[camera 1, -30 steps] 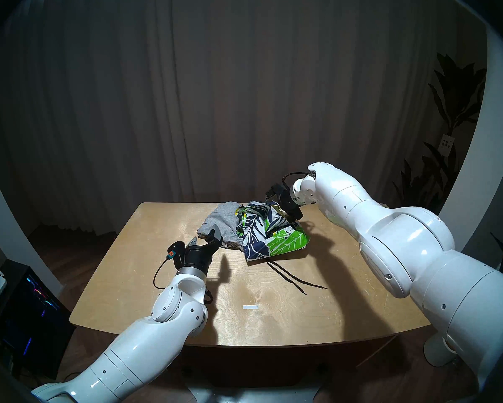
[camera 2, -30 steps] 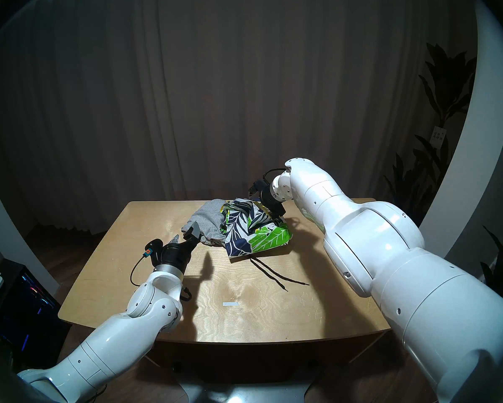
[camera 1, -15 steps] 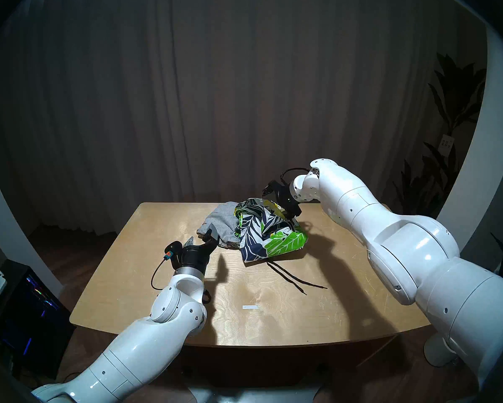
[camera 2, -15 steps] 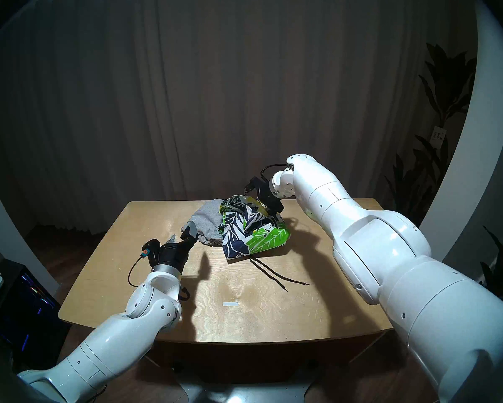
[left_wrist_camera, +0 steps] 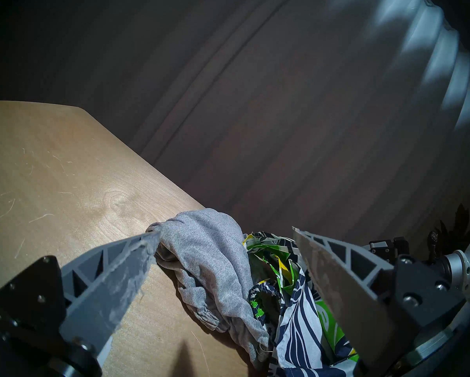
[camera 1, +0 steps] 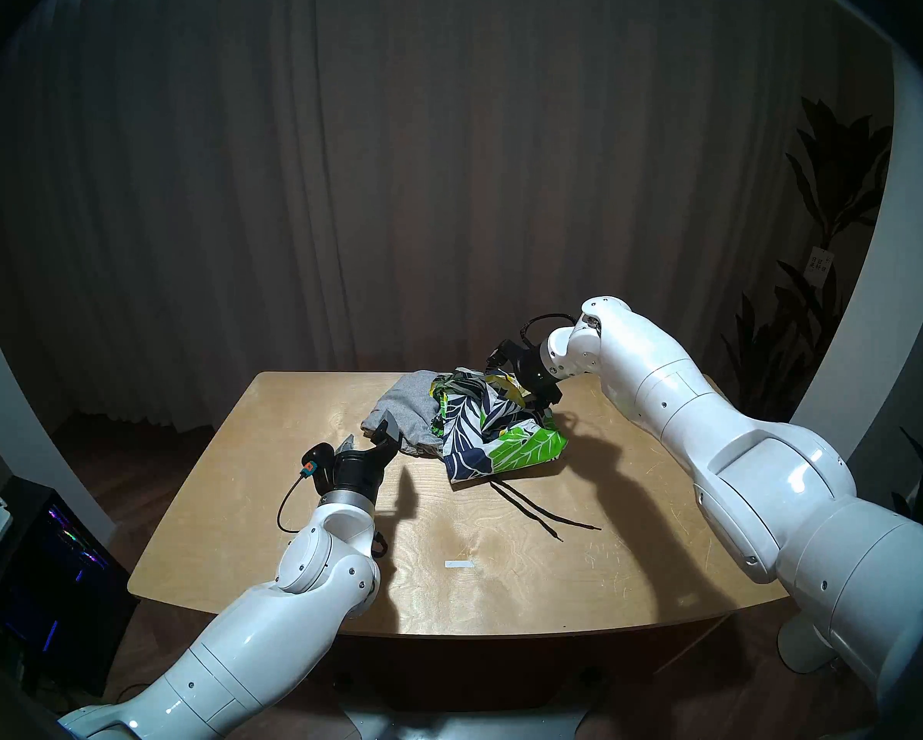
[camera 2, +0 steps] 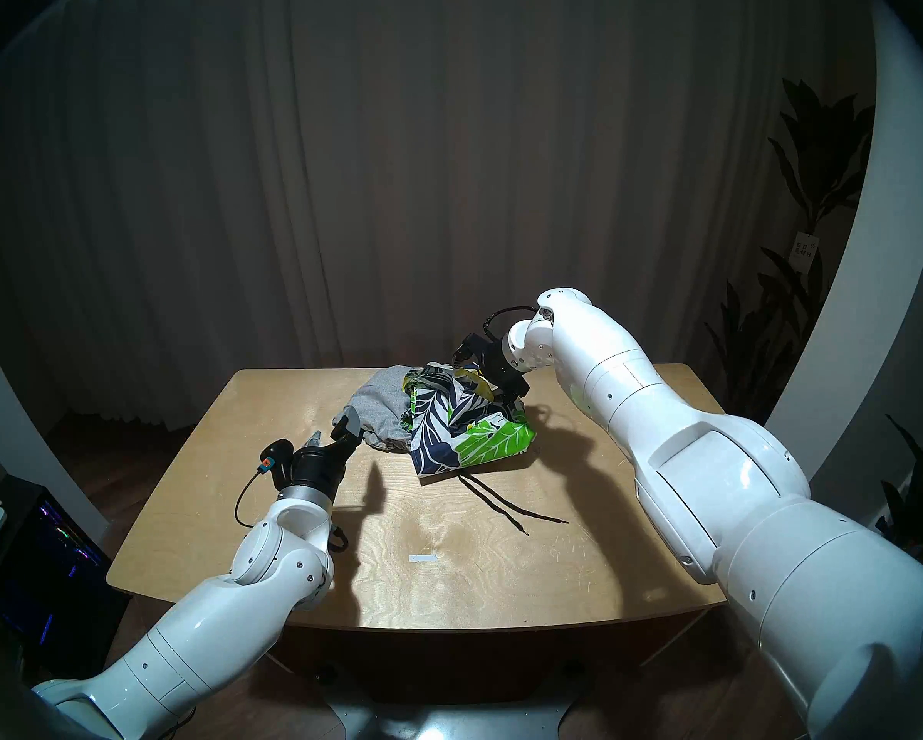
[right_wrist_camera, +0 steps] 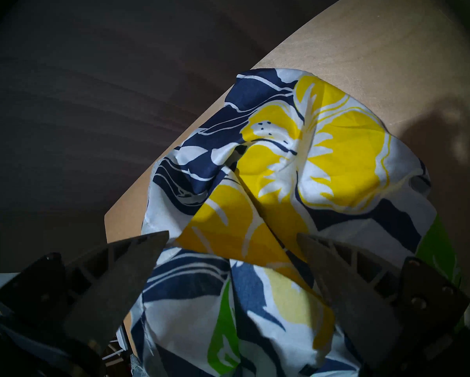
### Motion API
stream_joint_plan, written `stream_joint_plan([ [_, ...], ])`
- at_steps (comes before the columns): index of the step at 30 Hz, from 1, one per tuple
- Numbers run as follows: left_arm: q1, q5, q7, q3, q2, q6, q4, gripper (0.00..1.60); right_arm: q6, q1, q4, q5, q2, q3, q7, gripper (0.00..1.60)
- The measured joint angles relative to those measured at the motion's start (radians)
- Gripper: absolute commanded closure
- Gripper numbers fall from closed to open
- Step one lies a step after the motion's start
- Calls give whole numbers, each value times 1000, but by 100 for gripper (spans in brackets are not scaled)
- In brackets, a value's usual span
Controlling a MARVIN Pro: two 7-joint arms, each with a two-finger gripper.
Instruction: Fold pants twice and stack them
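The right claw (right_wrist_camera: 229, 239) hangs with its jaws spread wide and empty, tilted down over the far end of the floral shorts (camera 1: 494, 429). In its wrist view the two fingers straddle a raised yellow-and-navy ridge of cloth without pinching it. That pose reads as a claw picking a fold to bite: the ridge stands up from the heap, so it offers an edge that a flat patch would not.

The left claw (camera 1: 368, 439) also stands wide and empty, pointing level across the table (camera 1: 288, 509). Its wrist view shows one finger (left_wrist_camera: 136, 256) at the near edge of the grey shorts (left_wrist_camera: 209, 248), though I cannot tell if it touches them. Held level well above the table like that, it looks too high to slide under or pin the grey cloth while the other arm works.

Both pairs of shorts lie crumpled at the far middle of the table, the grey pair on the left and the floral pair on the right, pressed together with the floral cloth overlapping the grey edge. Neither is spread flat or folded. The black drawstring (camera 1: 545, 514) trails loose toward the robot, likely to drag or snag when the floral pair is lifted. The open stretch of table in front, marked by a small white strip (camera 1: 459, 564), seems the natural place to lay a pair out.
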Motion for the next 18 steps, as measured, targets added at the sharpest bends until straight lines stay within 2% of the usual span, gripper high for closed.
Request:
stream_joint_plan([
  [10, 3, 10, 5, 3, -4, -2, -9, 0, 19, -47, -127, 30, 35, 16, -36, 0],
  [18, 13, 22, 12, 12, -5, -4, -21, 0, 16, -122, -234, 65, 58, 24, -72, 0],
])
